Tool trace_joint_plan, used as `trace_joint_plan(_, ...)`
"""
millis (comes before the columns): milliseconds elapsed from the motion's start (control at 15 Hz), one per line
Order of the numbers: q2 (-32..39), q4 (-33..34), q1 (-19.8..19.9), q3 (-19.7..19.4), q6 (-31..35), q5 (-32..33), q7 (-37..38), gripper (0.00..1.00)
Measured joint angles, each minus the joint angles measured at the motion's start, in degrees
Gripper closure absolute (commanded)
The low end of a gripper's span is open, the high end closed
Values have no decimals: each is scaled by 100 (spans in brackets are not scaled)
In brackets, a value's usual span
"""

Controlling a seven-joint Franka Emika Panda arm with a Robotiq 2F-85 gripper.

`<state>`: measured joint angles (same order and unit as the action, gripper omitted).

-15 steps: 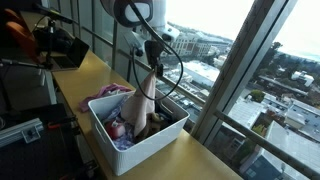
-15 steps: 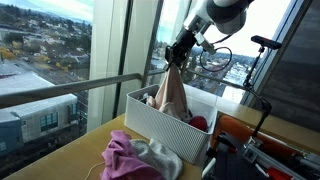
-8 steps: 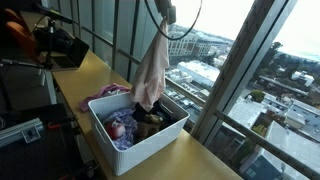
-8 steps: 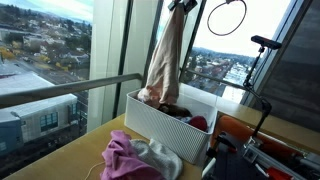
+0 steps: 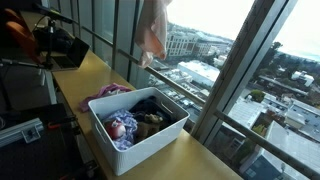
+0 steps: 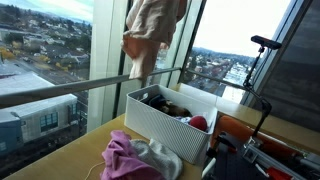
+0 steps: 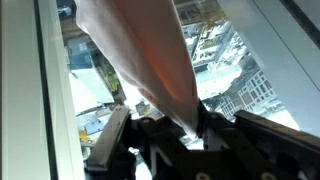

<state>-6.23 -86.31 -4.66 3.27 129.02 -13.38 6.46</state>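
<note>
Cloth: the pale pink cloth point(image 5: 152, 32) is hanging in the air high above the white basket point(image 5: 150, 148). In both exterior views point(image 6: 152, 28) its upper end is running off the top edge and its lower end is dangling well clear of the basket's rim.
Gripper: in the wrist view the gripper point(image 7: 182, 128) is pinching a bunched end of the cloth point(image 7: 150, 60), with its jaws pressing together on the fabric. It is sitting above the frame in both exterior views.
Basket: it is resting on the wooden table point(image 5: 90, 72) next to the window and is holding a jumble of clothes point(image 5: 140, 118), dark, red and purple.
Loose pile: a pink and white heap of clothes point(image 6: 135, 158) is lying on the table just beside the basket point(image 6: 165, 130).
Surroundings: a railing point(image 6: 60, 92) is running along the glass, and black camera gear point(image 5: 60, 45) is standing at the table's far end.
</note>
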Motion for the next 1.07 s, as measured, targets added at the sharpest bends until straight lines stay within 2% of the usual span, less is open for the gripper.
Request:
trace_joint_plan(200,-23,229,-164,179,-153,0,13,99)
trace_joint_plan(400,-72,-147,-333,336,-138,0,22,99)
trace_joint_plan(733,-308,-1673,-505,502,188,-24,27,99)
trace_joint_plan(1067,-423,-3376,-583,618,953,-80,27,99)
